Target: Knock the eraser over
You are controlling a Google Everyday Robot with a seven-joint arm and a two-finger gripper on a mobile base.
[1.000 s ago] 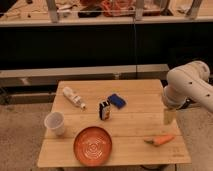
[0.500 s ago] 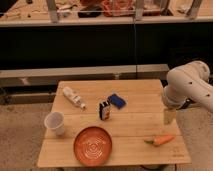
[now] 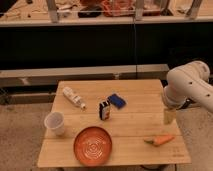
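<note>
Standing upright near the middle of the wooden table (image 3: 135,125), the eraser (image 3: 104,109) shows its black body and orange-and-white label. A flat blue pad (image 3: 116,101) lies just beside it, up and to the right. A white bottle (image 3: 73,97) lies on its side to the left, apart from the eraser. A white cup (image 3: 55,123) stands near the left edge, and an orange plate (image 3: 93,145) sits at the front. A carrot (image 3: 159,140) lies front right. The white robot arm (image 3: 189,85) enters from the right. The gripper (image 3: 169,116) hangs over the table's right edge above the carrot, well apart from the eraser; whether it is open or closed, cannot tell.
</note>
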